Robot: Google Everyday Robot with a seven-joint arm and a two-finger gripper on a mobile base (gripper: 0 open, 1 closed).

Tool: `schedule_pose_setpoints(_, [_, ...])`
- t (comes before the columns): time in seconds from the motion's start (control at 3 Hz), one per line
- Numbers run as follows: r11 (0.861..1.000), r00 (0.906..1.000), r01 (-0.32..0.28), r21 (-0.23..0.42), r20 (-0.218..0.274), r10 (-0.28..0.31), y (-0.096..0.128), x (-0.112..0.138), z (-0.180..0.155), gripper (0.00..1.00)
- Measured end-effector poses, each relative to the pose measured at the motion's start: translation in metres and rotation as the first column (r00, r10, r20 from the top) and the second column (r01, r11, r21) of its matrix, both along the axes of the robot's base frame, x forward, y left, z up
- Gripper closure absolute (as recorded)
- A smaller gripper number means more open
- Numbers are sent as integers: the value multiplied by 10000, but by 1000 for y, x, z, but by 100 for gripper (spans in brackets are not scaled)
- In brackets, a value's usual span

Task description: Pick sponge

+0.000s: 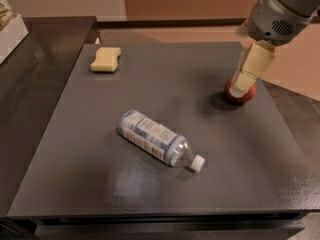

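Observation:
The sponge (105, 60) is a small pale yellow foam block with pinched sides. It lies flat near the far left corner of the dark grey table (90, 184). My gripper (243, 82) hangs from the grey arm at the upper right, above the table's right side and partly in front of a red apple (244, 96). It is far to the right of the sponge and holds nothing that shows.
A clear plastic water bottle (157, 138) with a white cap lies on its side in the middle of the table. A dark counter (35, 69) adjoins the table on the left, with a white object (11, 31) at its far left edge.

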State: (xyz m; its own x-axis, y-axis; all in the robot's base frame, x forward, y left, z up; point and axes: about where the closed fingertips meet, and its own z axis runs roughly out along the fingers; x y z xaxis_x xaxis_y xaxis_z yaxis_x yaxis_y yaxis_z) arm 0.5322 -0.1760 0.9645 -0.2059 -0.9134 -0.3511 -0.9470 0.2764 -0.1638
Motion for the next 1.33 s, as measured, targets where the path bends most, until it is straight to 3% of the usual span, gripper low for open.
schedule_pose_setpoints(0.67, [9978, 9977, 274, 611, 599, -311, 63, 57, -3, 0])
schedule_pose_setpoints(1.33, [9839, 9923, 957, 1512, 634, -1063, 133, 104, -15, 0])
